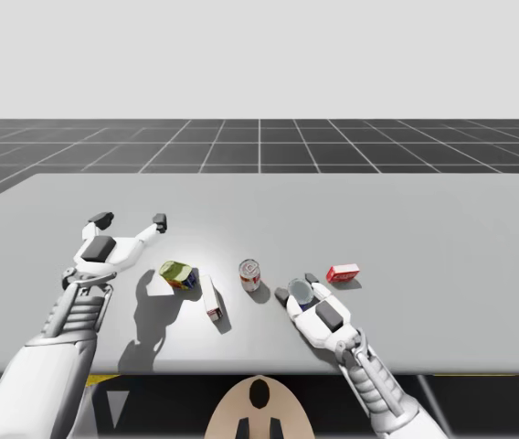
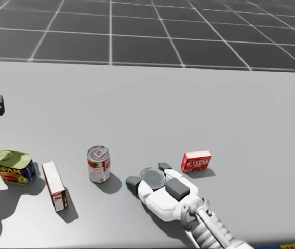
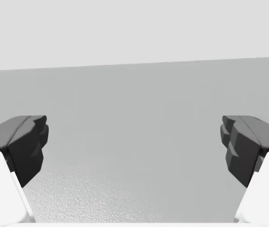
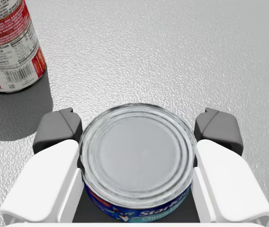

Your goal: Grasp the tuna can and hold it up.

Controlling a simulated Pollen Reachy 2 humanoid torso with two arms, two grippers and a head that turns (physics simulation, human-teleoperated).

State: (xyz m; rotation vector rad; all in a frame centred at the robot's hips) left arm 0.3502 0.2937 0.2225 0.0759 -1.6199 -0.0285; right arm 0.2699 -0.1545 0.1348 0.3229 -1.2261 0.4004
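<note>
High view: a grey table (image 1: 442,210). My right gripper (image 1: 297,287) lies low near the table's front edge, its fingers set around the tuna can (image 1: 301,294). A tall red-and-white can (image 1: 250,273) stands just beside it, and a small red box (image 1: 343,273) is on the other side. Further left are a rounded yellow-and-blue tin (image 1: 178,273) and a narrow white-and-red box (image 1: 212,301). My left gripper (image 1: 132,220) hovers well apart from them, fingers spread wide.

Head view: the tuna can (image 2: 152,179) sits upright between the two fingers of my right gripper (image 2: 148,175), apparently resting on the table.

Left wrist view: my left gripper (image 3: 134,142) is spread wide with only bare table ahead.

Right wrist view: the flat silver lid of the tuna can (image 4: 138,153) fills the gap, and both fingers (image 4: 58,130) press its sides.

The grasp looks made. The lift, as far as I can judge, is not yet done.
</note>
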